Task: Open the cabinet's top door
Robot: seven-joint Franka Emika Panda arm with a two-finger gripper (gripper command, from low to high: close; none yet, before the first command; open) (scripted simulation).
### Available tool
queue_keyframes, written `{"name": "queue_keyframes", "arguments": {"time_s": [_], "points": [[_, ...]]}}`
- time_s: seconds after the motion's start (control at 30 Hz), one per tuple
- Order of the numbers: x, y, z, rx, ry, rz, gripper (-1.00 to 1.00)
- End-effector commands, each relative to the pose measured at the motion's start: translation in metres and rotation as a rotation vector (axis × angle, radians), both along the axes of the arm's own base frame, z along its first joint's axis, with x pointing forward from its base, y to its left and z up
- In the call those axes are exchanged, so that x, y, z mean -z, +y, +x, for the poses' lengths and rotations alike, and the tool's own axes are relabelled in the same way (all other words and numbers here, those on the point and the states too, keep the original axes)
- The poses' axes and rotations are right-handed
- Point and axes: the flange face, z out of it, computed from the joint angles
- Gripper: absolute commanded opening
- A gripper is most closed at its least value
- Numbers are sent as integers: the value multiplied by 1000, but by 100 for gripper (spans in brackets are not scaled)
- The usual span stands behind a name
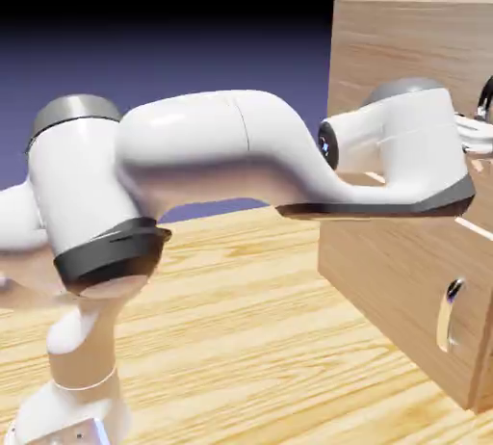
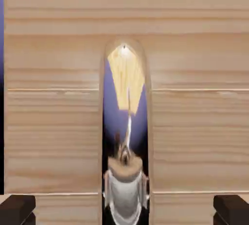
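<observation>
Across the exterior view from its left, the white Panda arm (image 1: 217,140) reaches to the cabinet (image 1: 409,43) at the right, where the top door's handle (image 1: 485,96) shows in part at the picture's edge, above the lower handle (image 1: 444,323). In the hand view, the gripper (image 2: 125,212) has its fingers spread wide, one each side of that mirror-bright, curved upper handle, pinching nothing. Behind it lies the top door (image 2: 53,121), flat, pale brown and banded with grain. The step looks like grasping; next, the fingers should close on the handle before pulling.
</observation>
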Motion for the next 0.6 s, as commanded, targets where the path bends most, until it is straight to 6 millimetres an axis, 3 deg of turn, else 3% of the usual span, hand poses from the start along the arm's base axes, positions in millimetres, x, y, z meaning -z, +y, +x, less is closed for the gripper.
{"name": "queue_keyframes", "arguments": {"time_s": [0.0, 0.3, 0.57], "points": [[0, 2, -7, 13, 0, 0, -100], [0, 19, -60, 121, 0, 0, -100], [0, 34, -95, 194, 0, 0, -100]]}}
